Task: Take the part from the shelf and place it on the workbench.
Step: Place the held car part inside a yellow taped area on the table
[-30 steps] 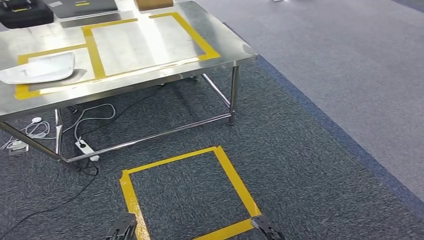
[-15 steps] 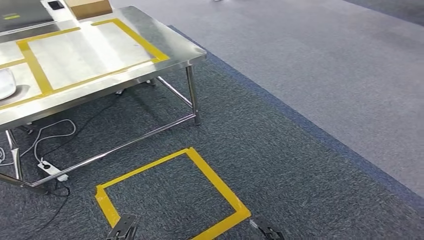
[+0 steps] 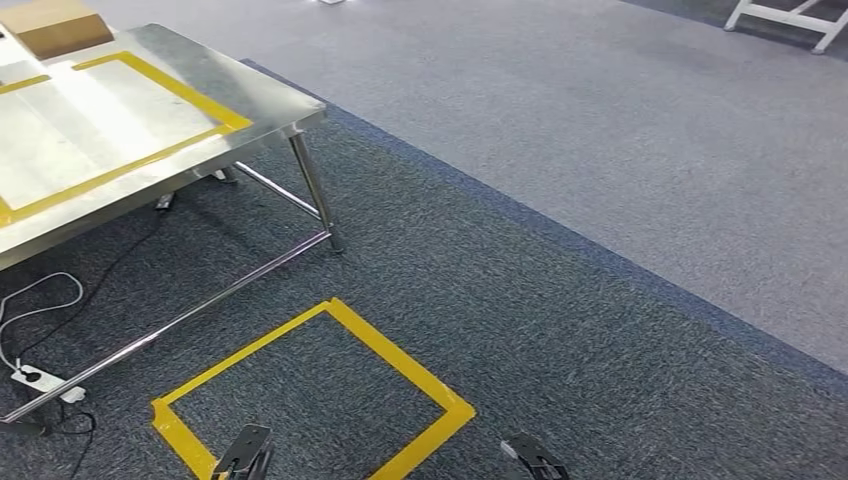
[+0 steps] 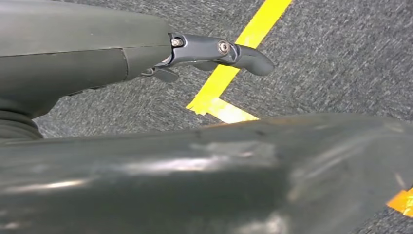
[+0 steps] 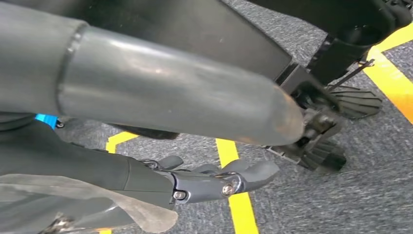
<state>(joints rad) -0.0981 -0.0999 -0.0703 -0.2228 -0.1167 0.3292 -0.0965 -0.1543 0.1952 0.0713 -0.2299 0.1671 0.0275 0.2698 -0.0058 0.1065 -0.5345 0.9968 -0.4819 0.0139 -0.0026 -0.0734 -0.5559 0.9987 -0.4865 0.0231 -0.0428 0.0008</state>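
Observation:
The steel workbench (image 3: 262,98) stands at the upper left of the head view, its top marked with yellow tape rectangles (image 3: 165,85). A brown cardboard box (image 3: 55,25) sits at its far corner. My left hand (image 4: 214,51) hangs over the grey carpet beside a strip of yellow floor tape (image 4: 243,44), fingers stretched out and holding nothing. My right hand (image 5: 214,180) also hangs low over the carpet with its fingers extended and nothing in them.
A yellow tape square (image 3: 400,360) marks the dark carpet just in front of me. Cables and a white power strip (image 3: 35,380) lie under the workbench. Lighter grey carpet (image 3: 600,110) stretches to the right, with a white frame (image 3: 790,20) at the far right.
The whole view has swung to the right: the workbench and floor square slid left in the picture, and the white object on the bench passed out of frame.

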